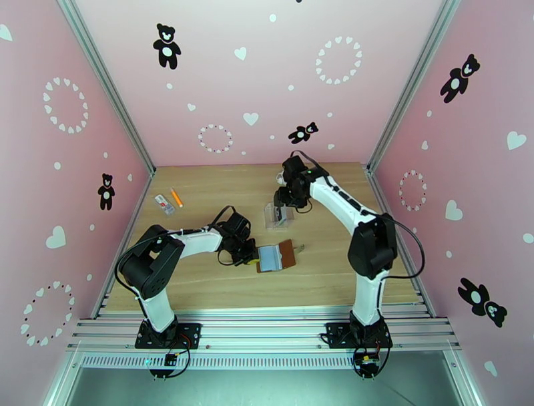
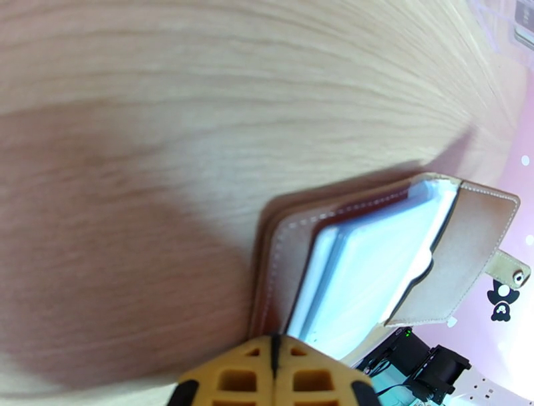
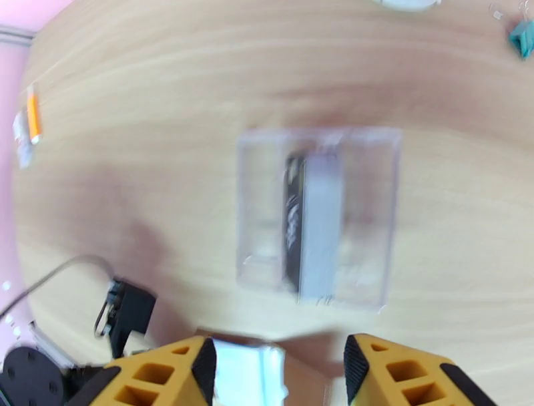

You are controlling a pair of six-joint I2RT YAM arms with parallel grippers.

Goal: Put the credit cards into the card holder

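The brown leather card holder [image 1: 279, 256] lies open on the wooden table, pale plastic sleeves showing inside [image 2: 374, 267]. My left gripper [image 1: 248, 254] is shut on its left edge, the yellow fingertips [image 2: 274, 357] pressed together. The snap strap [image 2: 510, 267] sticks out at the right. Behind the holder stands a clear plastic case [image 1: 279, 215] with two credit cards on edge inside, one dark [image 3: 294, 220] and one pale grey-blue [image 3: 322, 227]. My right gripper [image 1: 286, 198] hovers just above and behind the case, open, its fingers [image 3: 200, 364] wide apart with nothing between them.
An orange item [image 1: 176, 197] and a small white packet [image 1: 164, 204] lie at the back left. A teal binder clip [image 3: 522, 37] and a white object [image 3: 400, 3] sit near the back wall. Pink walls close off three sides.
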